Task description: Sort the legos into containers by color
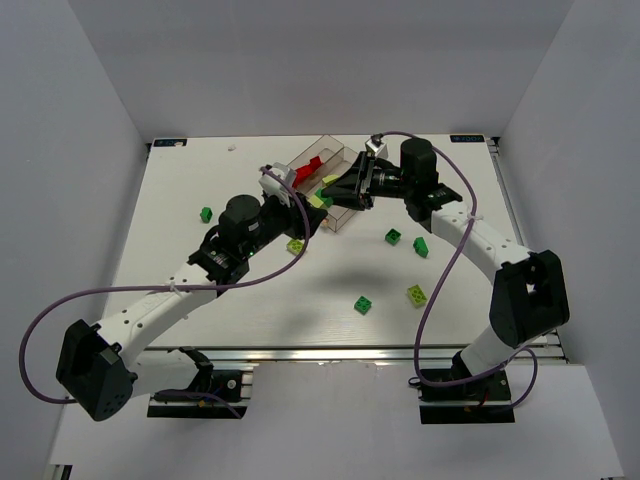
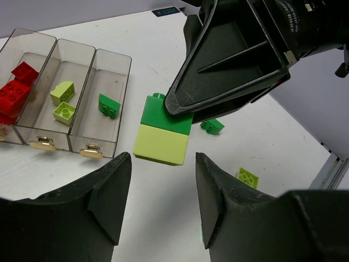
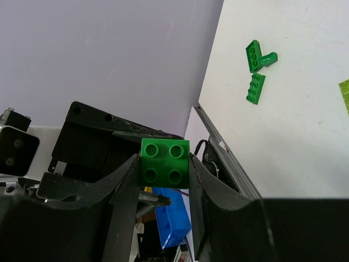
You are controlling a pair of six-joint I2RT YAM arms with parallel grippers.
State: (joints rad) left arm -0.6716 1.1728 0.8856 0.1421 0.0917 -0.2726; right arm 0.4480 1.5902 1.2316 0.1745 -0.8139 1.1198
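Observation:
In the left wrist view my right gripper hangs above the table, shut on a dark green lego that has a pale yellow-green lego stuck under it. The right wrist view shows the green lego pinched between both fingers. My left gripper is open at the bottom of that stack, with the yellow-green lego between its fingers. The clear containers lie to the left, holding red legos, yellow-green legos and one green lego in separate compartments. From above, both grippers meet beside the containers.
Loose legos lie on the white table: green ones and two yellow-green ones. Purple cables loop over both arms. The table's right metal rail is near.

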